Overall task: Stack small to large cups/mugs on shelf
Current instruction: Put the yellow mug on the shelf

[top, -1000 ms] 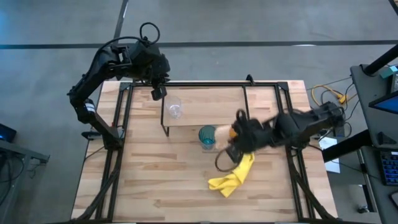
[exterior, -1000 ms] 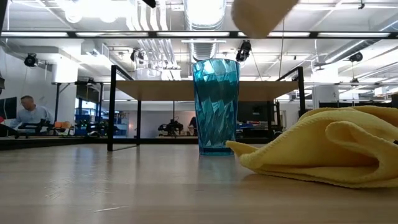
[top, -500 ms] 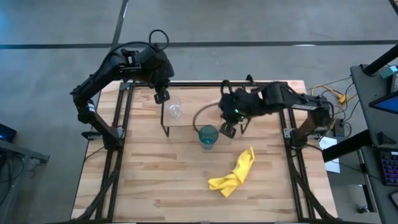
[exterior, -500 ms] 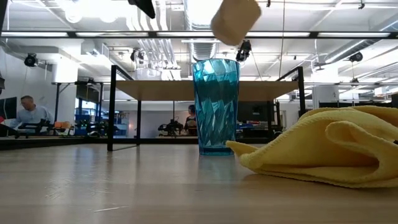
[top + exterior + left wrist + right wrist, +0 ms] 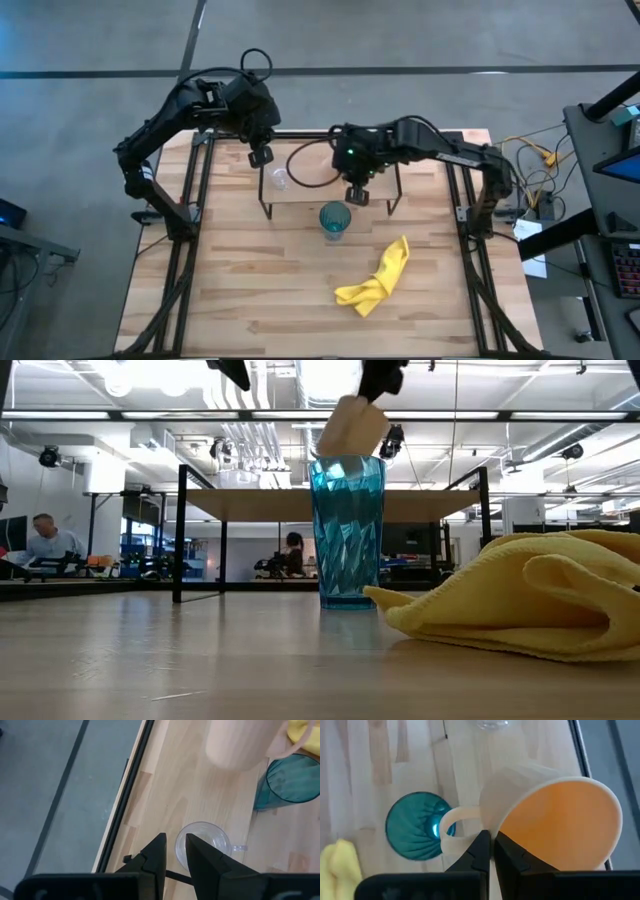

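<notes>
The mug (image 5: 555, 820), cream outside and orange inside, is held tilted by my right gripper (image 5: 357, 190) above the light-wood shelf (image 5: 310, 160). In the low view the mug (image 5: 350, 428) shows just over the teal tumbler (image 5: 347, 530). That tumbler (image 5: 335, 220) stands upright on the tabletop, just in front of the shelf. The small clear glass cup (image 5: 280, 180) stands on its base at the shelf's left end. My left gripper (image 5: 175, 852) hovers above and beside this cup (image 5: 202, 845), fingers a little apart and touching nothing. My right gripper holds the mug by its rim (image 5: 490, 832), right beside the handle (image 5: 451, 822). One finger (image 5: 510, 852) is inside the orange hollow and the other (image 5: 479, 851) is outside. The mug is lifted clear and tilted, its opening turned toward the wrist camera.
A crumpled yellow cloth (image 5: 375, 280) lies on the tabletop, near and right of the tumbler. Black frame rails (image 5: 195, 200) run along the table's left and right sides. Thin black legs (image 5: 180, 530) carry the shelf. A person (image 5: 45, 540) sits far behind the table.
My right gripper has carried the mug from above the yellow cloth toward the far edge and to the left. It now hangs over the shelf. In the low view the mug has come down and leftward, to just above the tumbler's rim.
</notes>
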Motion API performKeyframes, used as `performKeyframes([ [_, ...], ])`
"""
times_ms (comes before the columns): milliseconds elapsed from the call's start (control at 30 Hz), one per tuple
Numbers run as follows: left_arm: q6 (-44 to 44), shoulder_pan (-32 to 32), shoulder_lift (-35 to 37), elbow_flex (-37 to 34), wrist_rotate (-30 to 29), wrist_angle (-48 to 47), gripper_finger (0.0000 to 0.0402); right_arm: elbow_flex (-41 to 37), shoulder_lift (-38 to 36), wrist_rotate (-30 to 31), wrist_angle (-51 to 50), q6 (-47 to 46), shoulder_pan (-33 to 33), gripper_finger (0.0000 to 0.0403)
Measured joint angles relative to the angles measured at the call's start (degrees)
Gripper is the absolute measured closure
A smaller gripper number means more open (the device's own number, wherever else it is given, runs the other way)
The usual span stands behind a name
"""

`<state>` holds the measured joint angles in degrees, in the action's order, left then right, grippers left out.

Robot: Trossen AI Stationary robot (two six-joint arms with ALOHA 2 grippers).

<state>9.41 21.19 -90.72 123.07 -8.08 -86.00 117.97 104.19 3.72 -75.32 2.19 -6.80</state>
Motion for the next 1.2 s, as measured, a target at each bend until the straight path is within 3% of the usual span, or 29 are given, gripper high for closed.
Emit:
performKeyframes([
  [167, 0.0, 0.0, 0.0, 0.0, -0.01, 0.04, 0.0343, 0.0, 3.01, -5.63, 1.84, 4.07, -1.38, 0.0394],
  [500, 0.02, 0.0, 0.01, 0.0, -0.03, 0.07, 0.0343, 0.74, 6.59, -5.23, 2.36, 3.64, -2.13, 0.0387],
  [1000, 0.02, 0.0, 0.01, -0.04, -0.08, 0.24, 0.0343, 7.36, 6.97, -0.67, 1.94, 3.37, -2.37, 0.0318],
  [1200, 0.02, 0.0, 0.0, -0.04, -0.09, 0.24, 0.0343, 8.37, 6.54, -0.74, -5.43, -2.86, -1.71, 0.0306],
])
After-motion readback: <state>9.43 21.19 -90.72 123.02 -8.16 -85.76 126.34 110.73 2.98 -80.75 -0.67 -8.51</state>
